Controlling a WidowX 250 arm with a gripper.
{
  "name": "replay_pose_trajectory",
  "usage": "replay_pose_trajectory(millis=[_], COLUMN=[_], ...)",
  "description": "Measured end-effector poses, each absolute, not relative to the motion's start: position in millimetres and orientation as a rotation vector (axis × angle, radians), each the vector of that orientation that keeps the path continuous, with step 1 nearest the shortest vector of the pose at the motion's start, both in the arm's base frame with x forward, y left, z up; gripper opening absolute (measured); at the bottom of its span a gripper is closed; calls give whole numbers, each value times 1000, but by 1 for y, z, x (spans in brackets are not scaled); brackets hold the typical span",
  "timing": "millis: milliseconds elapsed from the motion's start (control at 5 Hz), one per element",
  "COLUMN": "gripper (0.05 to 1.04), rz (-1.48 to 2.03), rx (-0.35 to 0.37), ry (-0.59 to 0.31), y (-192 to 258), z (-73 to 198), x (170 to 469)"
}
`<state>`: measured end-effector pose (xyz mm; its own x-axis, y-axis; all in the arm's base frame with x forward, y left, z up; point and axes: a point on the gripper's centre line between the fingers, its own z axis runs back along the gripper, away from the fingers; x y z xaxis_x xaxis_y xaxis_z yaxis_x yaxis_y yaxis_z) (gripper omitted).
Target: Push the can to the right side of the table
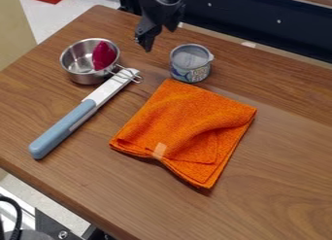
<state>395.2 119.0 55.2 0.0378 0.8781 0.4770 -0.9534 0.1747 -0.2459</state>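
Gripper (160, 40): hanging left of the can (190, 63), fingers standing apart, grasping nothing
Can: seemingly awaiting contact; next move requiring lowering alongside, then pushing right

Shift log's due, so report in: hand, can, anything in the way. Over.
Hand open, clear of the can. Can upright, just beyond the orange cloth. Cloth may catch a push toward the camera; metal pot sits image-left.
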Motion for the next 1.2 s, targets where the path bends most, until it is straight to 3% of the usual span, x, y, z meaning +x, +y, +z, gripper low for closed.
replay_pose_trajectory(millis=[400,1000,1200], gripper=[999,999,999], rz=[1595,1576,1594], rx=[135,78,88], ry=[-490,-437,-426], y=[131,105,94], z=[49,40,38], x=[404,407,406])
